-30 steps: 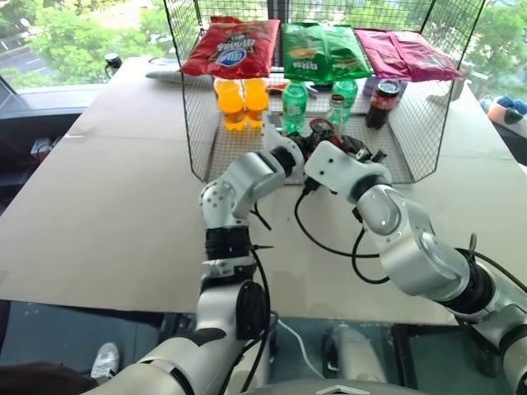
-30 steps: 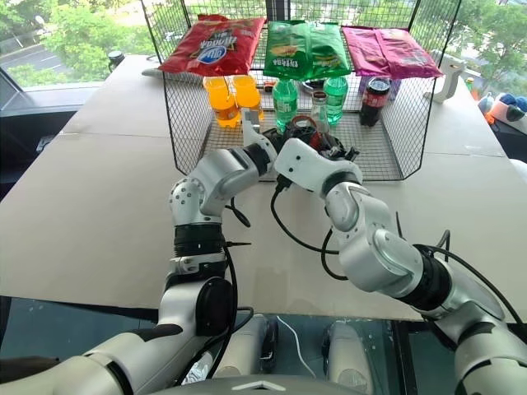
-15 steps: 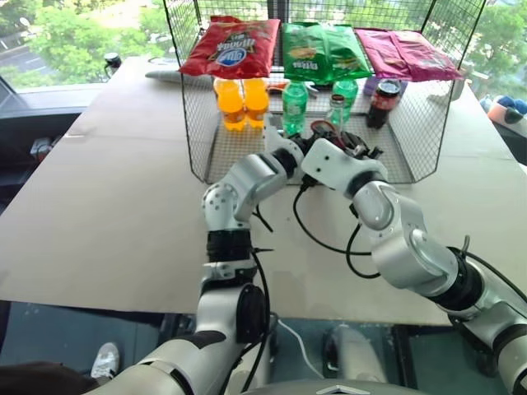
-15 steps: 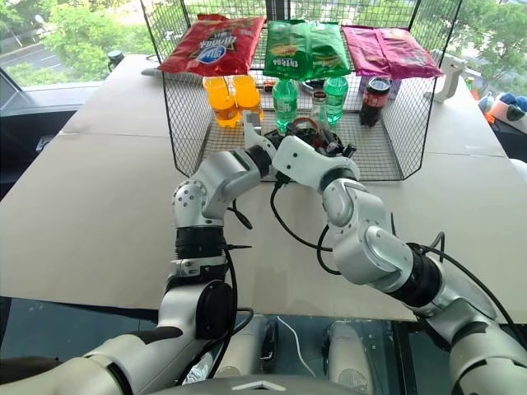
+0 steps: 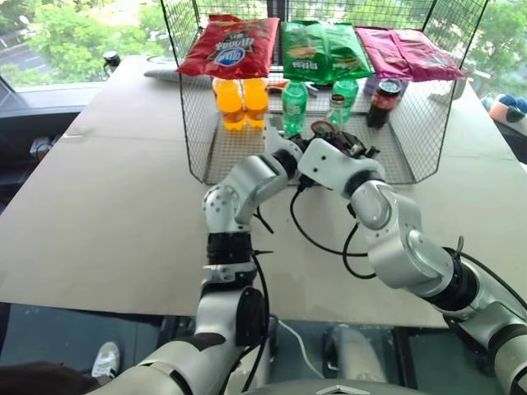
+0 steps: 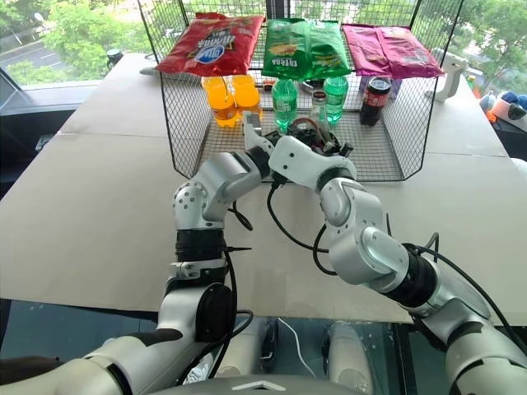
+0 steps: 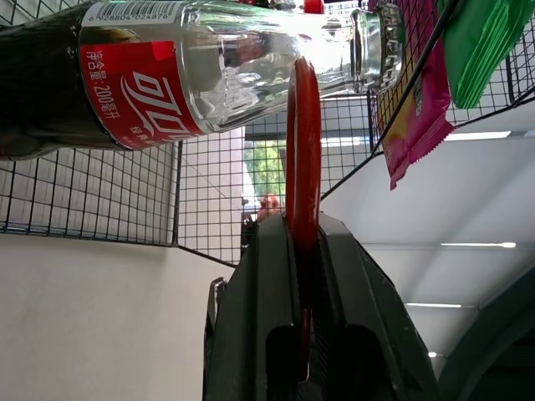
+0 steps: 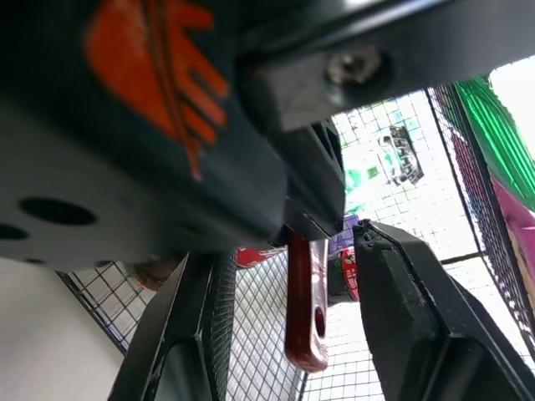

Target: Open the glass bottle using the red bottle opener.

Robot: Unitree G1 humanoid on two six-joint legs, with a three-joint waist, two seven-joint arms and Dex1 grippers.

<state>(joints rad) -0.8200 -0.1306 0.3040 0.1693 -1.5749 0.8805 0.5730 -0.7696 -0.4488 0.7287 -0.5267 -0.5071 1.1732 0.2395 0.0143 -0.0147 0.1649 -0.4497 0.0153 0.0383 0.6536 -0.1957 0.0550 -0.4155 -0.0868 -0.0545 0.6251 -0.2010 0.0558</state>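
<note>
One glass bottle [image 7: 167,75] of dark cola inside wire basket [image 5: 194,123]; left claw [image 7: 305,242] pinching red bottle opener [image 7: 303,150]; right claw [image 8: 288,334] spread.

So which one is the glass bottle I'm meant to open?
Look inside the wire cage, just past the two grippers. The glass bottle stands between two green bottles. It is the smaller clear one with a narrow neck, dark cola and a red label.

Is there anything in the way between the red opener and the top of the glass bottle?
Nothing visible blocks it. The left pincer pinches the red bottle opener, which reaches up to the glass bottle at its neck, just short of the mouth, with only the wire basket behind.
</note>
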